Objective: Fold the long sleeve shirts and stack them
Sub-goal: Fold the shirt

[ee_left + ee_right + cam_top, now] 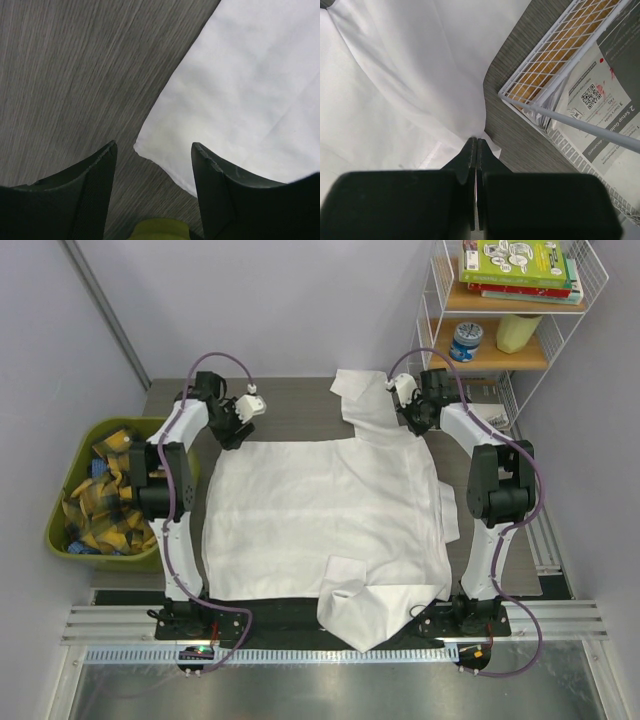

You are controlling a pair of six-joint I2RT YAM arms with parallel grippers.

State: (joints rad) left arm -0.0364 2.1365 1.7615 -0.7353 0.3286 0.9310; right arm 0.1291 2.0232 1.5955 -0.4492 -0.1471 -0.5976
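White shirt [320, 510] pinched by outstretched right pincer [476, 141]; left pincer [155, 147] hovers spread.

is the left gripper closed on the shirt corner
No, the left gripper is open, its fingers apart over a corner of the white shirt, pinching nothing.

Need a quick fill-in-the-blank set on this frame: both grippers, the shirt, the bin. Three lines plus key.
1. The right gripper is ___ on the edge of the white shirt.
2. The left gripper hovers over a shirt corner with its jaws ___.
3. The plaid cloths lie in a ___ bin to the left of the table.
Missing words: shut; open; green.
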